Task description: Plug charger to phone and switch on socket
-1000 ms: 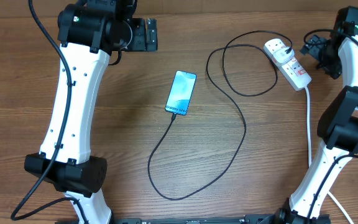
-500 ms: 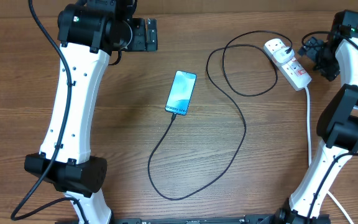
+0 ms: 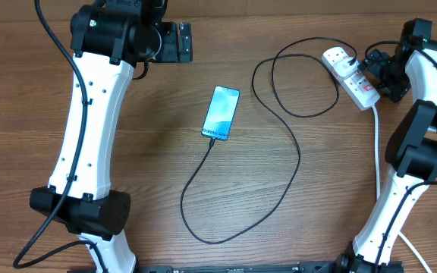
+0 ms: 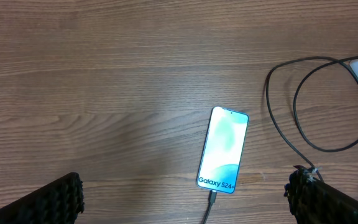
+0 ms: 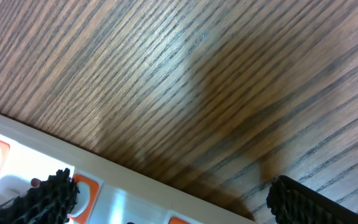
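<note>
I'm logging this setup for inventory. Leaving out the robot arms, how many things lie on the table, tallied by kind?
Phone: 1
Black charger cable: 1
White power strip: 1
Total: 3

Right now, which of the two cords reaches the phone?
The thin black cable: it meets the phone at its bottom edge. The thick white cord leaves the power strip instead.

Wood-grain table (image 3: 158,174), possibly laminate surface
</note>
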`<action>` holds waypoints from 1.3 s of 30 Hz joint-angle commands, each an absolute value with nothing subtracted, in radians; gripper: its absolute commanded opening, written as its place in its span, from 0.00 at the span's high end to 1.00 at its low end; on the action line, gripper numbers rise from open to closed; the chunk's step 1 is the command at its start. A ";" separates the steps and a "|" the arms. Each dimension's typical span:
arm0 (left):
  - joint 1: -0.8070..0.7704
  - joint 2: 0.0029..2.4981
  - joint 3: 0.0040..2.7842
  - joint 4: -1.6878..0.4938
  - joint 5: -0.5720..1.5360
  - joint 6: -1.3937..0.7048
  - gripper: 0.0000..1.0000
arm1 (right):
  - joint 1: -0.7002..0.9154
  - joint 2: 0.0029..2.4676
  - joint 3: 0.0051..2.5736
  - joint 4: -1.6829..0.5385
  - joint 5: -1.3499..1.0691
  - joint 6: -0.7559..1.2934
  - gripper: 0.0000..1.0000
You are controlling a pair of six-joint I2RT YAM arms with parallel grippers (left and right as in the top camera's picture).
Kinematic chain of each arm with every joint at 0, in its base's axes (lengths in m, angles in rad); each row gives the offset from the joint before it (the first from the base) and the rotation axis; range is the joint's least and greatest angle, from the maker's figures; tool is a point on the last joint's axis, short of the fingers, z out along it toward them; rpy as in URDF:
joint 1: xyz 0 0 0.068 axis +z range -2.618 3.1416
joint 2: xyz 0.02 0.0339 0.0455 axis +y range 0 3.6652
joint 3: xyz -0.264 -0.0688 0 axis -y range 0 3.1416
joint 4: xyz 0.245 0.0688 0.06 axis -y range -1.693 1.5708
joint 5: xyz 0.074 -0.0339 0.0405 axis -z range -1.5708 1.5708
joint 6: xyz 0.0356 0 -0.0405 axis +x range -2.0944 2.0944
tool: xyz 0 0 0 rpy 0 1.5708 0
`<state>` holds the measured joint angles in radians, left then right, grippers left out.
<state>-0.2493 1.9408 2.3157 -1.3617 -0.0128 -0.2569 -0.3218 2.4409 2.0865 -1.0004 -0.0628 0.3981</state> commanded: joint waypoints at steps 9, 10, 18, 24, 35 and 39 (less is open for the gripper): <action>-0.256 1.949 2.313 -1.361 -0.026 -0.270 0.00 | -0.315 2.466 2.080 -1.069 -0.099 0.396 0.00; -0.256 1.949 2.313 -1.361 -0.026 -0.270 0.00 | -0.315 2.466 2.080 -1.075 -0.099 0.396 0.00; -0.256 1.949 2.313 -1.361 -0.026 -0.270 0.00 | -0.314 2.466 2.080 -1.094 -0.100 0.397 0.00; -0.256 1.949 2.313 -1.361 -0.026 -0.270 0.00 | -0.314 2.466 2.080 -1.094 -0.099 0.396 0.00; -0.256 1.949 2.313 -1.361 -0.026 -0.270 0.00 | -0.326 2.452 2.108 -1.154 -0.112 0.401 0.00; -0.256 1.949 2.313 -1.361 -0.026 -0.270 0.00 | -0.342 2.395 2.141 -1.237 -0.128 0.401 0.00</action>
